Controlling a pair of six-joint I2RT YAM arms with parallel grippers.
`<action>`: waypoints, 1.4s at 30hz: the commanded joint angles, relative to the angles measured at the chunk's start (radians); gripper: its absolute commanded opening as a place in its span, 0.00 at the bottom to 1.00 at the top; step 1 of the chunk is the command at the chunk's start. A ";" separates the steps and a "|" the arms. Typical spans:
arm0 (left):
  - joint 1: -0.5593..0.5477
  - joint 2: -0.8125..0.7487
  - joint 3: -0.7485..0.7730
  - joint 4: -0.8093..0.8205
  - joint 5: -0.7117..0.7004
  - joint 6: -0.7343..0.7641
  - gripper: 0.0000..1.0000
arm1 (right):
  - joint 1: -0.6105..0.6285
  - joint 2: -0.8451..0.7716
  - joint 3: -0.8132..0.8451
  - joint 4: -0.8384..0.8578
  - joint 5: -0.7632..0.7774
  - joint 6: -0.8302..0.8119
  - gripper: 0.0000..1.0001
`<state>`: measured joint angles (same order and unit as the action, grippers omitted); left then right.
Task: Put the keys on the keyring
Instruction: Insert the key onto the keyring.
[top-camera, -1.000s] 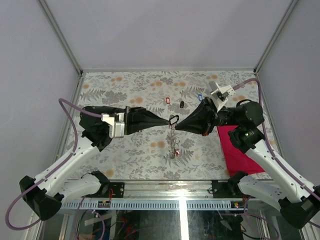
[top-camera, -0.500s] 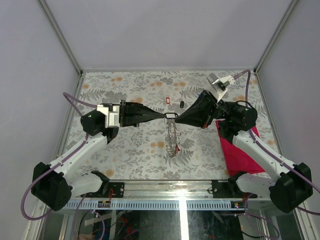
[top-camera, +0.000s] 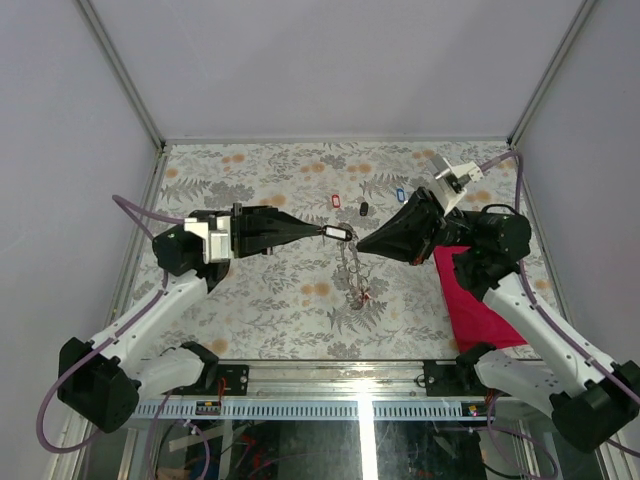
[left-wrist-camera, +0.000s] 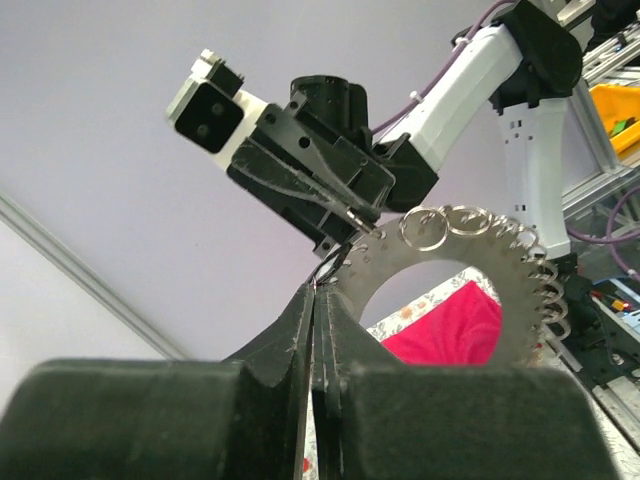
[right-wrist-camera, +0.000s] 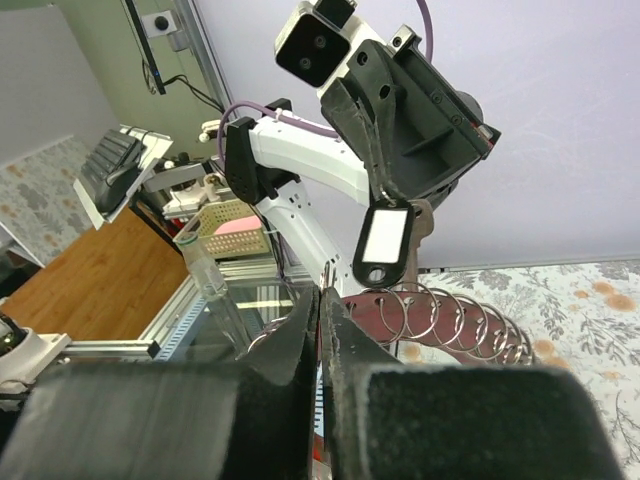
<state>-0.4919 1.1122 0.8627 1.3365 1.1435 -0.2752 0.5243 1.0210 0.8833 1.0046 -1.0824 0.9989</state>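
Overhead, the left gripper (top-camera: 322, 232) pinches a black plastic key tag (top-camera: 339, 234) beside the grey linked metal keyring (top-camera: 355, 282), which hangs from the clamped right gripper (top-camera: 360, 246). Left wrist: fingers (left-wrist-camera: 293, 322) pressed together. Right wrist: tag just above the ring's loops; threading likely needs fine alignment.

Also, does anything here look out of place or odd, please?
Nothing is damaged. The keyring hangs limp from the right tool, and a red key, a black key and a blue key lie loose on the table beyond.

The shut left hand (left-wrist-camera: 315, 292) is holding the black key tag while the right hand (left-wrist-camera: 353, 220) is pinching the keyring's far rim, red cloth (left-wrist-camera: 450, 335) showing through.
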 joint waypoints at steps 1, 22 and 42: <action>0.014 -0.042 -0.003 -0.090 -0.020 0.108 0.00 | -0.002 -0.089 0.078 -0.211 0.023 -0.179 0.00; 0.007 -0.031 0.016 -0.146 0.062 0.110 0.00 | 0.083 -0.020 0.177 -0.339 0.063 -0.269 0.00; -0.026 -0.045 0.045 -0.320 0.084 0.229 0.00 | 0.135 0.036 0.196 -0.429 0.111 -0.326 0.00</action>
<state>-0.5095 1.0824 0.8696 1.0515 1.2194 -0.0879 0.6449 1.0504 1.0183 0.5743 -1.0035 0.7067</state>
